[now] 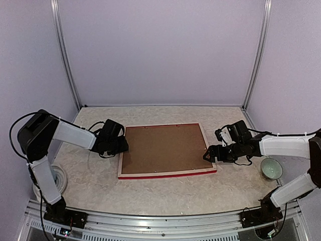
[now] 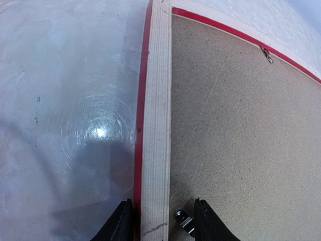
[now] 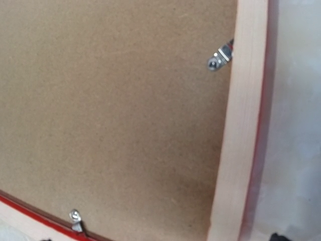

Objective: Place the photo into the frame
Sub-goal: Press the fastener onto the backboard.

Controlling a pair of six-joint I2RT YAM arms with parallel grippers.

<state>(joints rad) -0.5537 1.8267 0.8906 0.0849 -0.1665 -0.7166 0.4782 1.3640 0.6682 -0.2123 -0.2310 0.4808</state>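
The left arm [image 1: 75,134] and right arm [image 1: 283,145] match: smooth white tubular links between bulky black joint housings, on black bases [image 1: 57,213]. A thin black cable [image 1: 11,133] loops off the left shoulder. The left hand [image 1: 122,145] and right hand [image 1: 207,154] are black, with dark wedge-shaped fingers [image 2: 119,225].

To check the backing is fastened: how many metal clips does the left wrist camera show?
2. The near clip lies by the frame bar, between the jaws; the far clip is on the adjoining bar, upper right. More may lie outside this view.
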